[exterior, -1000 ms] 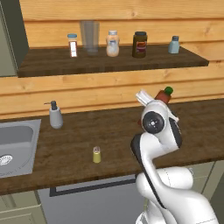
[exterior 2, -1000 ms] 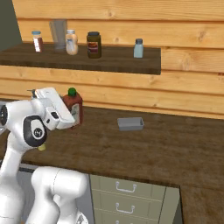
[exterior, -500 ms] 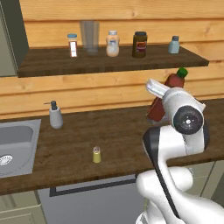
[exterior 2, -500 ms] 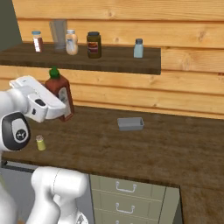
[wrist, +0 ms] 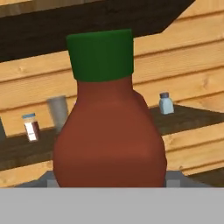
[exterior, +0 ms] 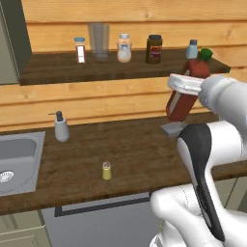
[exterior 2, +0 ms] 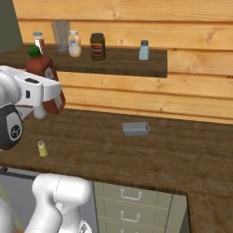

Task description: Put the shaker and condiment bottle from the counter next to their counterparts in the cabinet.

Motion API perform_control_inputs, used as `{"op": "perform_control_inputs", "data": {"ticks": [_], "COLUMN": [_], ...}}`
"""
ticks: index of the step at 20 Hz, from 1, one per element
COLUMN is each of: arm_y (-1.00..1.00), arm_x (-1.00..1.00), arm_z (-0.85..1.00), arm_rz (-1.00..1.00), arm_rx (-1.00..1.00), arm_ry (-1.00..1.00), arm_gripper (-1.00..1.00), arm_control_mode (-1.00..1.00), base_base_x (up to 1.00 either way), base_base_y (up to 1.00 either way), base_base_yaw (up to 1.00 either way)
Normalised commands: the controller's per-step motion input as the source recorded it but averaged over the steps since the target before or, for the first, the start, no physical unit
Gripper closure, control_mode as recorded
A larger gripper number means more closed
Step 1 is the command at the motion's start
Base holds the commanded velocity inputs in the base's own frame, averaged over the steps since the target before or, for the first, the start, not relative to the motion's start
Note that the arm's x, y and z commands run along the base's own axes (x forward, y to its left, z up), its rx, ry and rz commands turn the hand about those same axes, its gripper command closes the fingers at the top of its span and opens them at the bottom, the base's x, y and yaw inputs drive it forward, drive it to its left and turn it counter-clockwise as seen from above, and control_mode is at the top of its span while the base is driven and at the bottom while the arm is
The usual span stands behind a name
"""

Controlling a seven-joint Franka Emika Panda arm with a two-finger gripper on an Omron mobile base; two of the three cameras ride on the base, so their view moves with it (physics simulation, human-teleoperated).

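Red condiment bottle (exterior: 185,94) is kept clamped in the pincer (exterior: 185,87), raised off the counter (exterior: 130,154) toward the cabinet (exterior: 116,67), where the cream bottle (exterior: 124,48) waits.

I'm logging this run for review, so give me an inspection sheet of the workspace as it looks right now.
Surface: dark wood counter with a steel sink at its left end.
Job's things: red condiment bottle lifted off the counter, near shelf height; yellow-green shaker upright on the counter; cabinet shelf carries the pale blue shaker and the cream bottle.
Clutter: grey pump dispenser by the sink, small grey tray, dark brown jar, grey tumbler, red-labelled jar.
Grippers: gripper shut on the condiment bottle.
Cables: nothing seen.
Surroundings: light plank wall, drawers below the counter.
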Motion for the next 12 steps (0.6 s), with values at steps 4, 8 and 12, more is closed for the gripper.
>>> {"op": "perform_control_inputs", "data": {"ticks": [4,8,12], "arm_y": [0.32,0.27,0.51], "arm_x": [-0.34,-0.19,0.13], "arm_z": [0.92,0.78,-0.03], "arm_rz": [0.15,0.15,0.08], "arm_rx": [-0.15,-0.13,-0.09], "arm_ry": [0.15,0.12,0.00], "arm_gripper": [1.00,1.00,1.00], "arm_control_mode": [-1.00,-1.00,-1.00], "base_base_x": [0.00,0.00,0.00], "base_base_y": [0.00,0.00,0.00], "base_base_yaw": [0.00,0.00,0.00]}}
